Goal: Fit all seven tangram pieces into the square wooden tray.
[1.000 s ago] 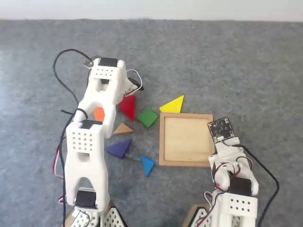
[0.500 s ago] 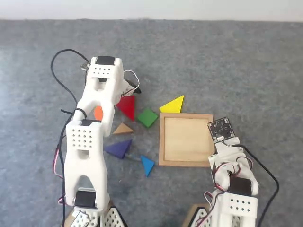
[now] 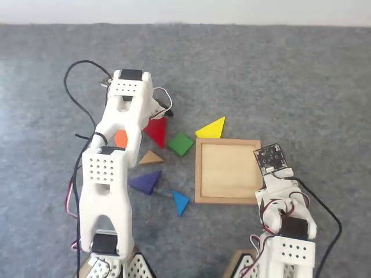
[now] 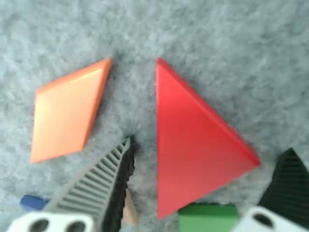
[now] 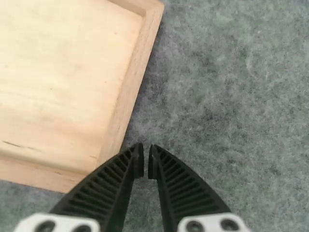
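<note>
Seemingly step 1: left tool (image 4: 208,147) hung released astride the red triangle (image 4: 188,140), needing to clench; right tool (image 5: 146,152) clenched, empty.

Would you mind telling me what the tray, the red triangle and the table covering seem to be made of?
The tray looks like pale bare wood: faint grain lines, matte. The red triangle is smooth with a slight sheen, so painted wood or plastic, unclear which. The table covering looks like grey felt or carpet: fuzzy, mottled fibres.
</note>
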